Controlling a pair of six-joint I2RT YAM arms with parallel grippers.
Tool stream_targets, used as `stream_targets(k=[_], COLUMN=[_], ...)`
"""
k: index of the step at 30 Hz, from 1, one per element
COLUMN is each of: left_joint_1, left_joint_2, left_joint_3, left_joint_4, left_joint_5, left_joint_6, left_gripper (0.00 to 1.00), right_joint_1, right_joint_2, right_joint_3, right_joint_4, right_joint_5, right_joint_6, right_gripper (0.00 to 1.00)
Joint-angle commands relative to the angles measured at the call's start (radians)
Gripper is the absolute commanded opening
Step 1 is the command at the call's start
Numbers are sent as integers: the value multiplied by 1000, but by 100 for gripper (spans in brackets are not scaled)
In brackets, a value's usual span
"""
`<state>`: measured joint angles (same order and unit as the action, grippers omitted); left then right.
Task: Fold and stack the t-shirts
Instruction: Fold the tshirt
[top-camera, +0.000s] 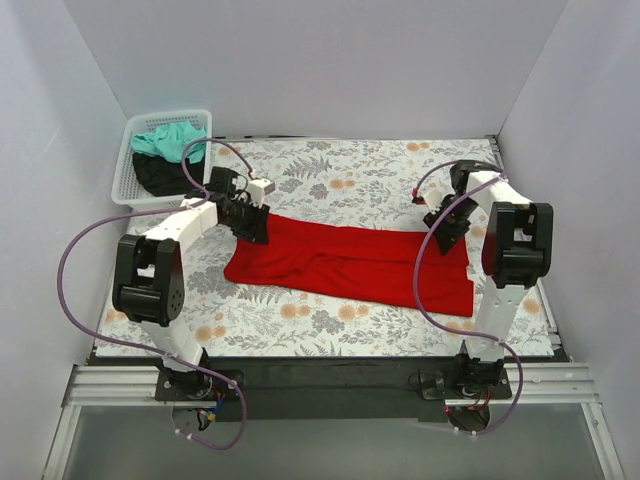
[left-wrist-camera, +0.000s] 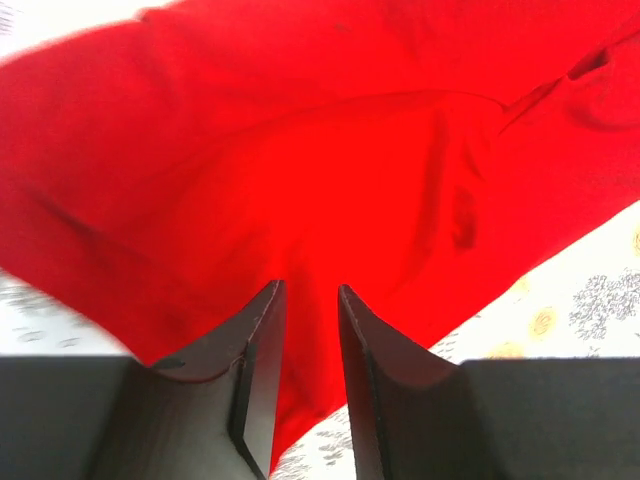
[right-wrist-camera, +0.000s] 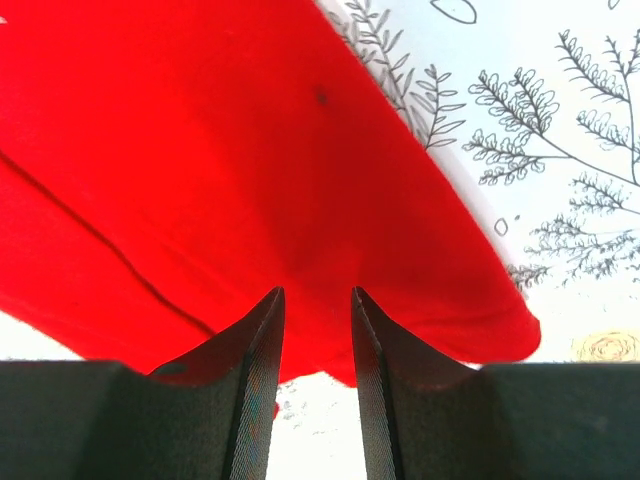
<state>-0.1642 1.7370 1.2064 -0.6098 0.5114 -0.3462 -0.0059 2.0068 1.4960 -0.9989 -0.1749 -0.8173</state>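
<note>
One t-shirt (top-camera: 350, 262) lies spread across the middle of the tablecloth (top-camera: 350, 175), my left gripper (top-camera: 254, 234) at its far-left corner and my right gripper (top-camera: 441, 238) at its far-right corner, while a basket (top-camera: 125, 165) in the far-left corner holds a second t-shirt (top-camera: 160, 178) with a third t-shirt (top-camera: 165, 140) behind it.

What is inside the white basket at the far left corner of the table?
Inside the white basket lie a teal-green t-shirt, farther back, and a black t-shirt, nearer. Anything beneath them is covered and cannot be seen.

Red t-shirt (right-wrist-camera: 250, 150) under right tool (right-wrist-camera: 316, 293)
</note>
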Motion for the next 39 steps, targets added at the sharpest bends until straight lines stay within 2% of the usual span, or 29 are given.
stream_targets(k=[1,3,8,14,17,18,20,21,22,23,24,25,27,29,30,32,33,39], left_joint_1=[-44,-46,-44,-51,-47,-41,-31,-14,-12,-9,-9,-9,-12,-14,-15,-24,-38,-57], left_joint_2=[-10,7,44,157,318,366,530,594,648,758,801,834,831,739,629,541,471,351], left_joint_3=[-51,-80,-146,-94,59,196,365,484,707,849,972,1169,1240,1098,1013,830,788,578], left_joint_4=[27,24,21,56,84,81,70,21,-8,-45,-115,-139,-122,-44,43,96,110,85], left_joint_5=[-92,-173,-257,-356,-422,-424,-418,-392,-390,-387,-334,-324,-244,-217,-208,-186,-192,-198], left_joint_6=[-100,-120,-135,-117,-79,-64,-50,-34,-37,-42,-37,-48,-72,-126,-149,-181,-185,-290], left_gripper=[26,22,20,18,16,16,16,16,16,16,17,18,22,24,25,26,27,27], right_joint_1=[3,3,4,38,69,105,165,241,280,334,346,351,351,350,350,351,351,394], right_joint_2=[20,15,-16,-109,-180,-224,-269,-314,-341,-365,-409,-425,-447,-442,-438,-399,-381,-247], right_joint_3=[-3,-51,-154,-319,-408,-440,-520,-537,-548,-548,-530,-504,-406,-323,-309,-289,-281,-217], right_joint_4=[19,45,72,83,79,75,53,33,5,-42,-75,-101,-147,-152,-146,-121,-89,9], right_joint_5=[35,60,81,92,71,58,12,-9,-62,-98,-139,-212,-245,-241,-229,-199,-190,-187], right_joint_6=[18,9,-5,-33,-28,-25,10,23,33,49,50,55,84,95,95,98,107,159], right_gripper=[39,38,38,38,38,39,39,39,39,39,40,41,42,42,42,42,41,34])
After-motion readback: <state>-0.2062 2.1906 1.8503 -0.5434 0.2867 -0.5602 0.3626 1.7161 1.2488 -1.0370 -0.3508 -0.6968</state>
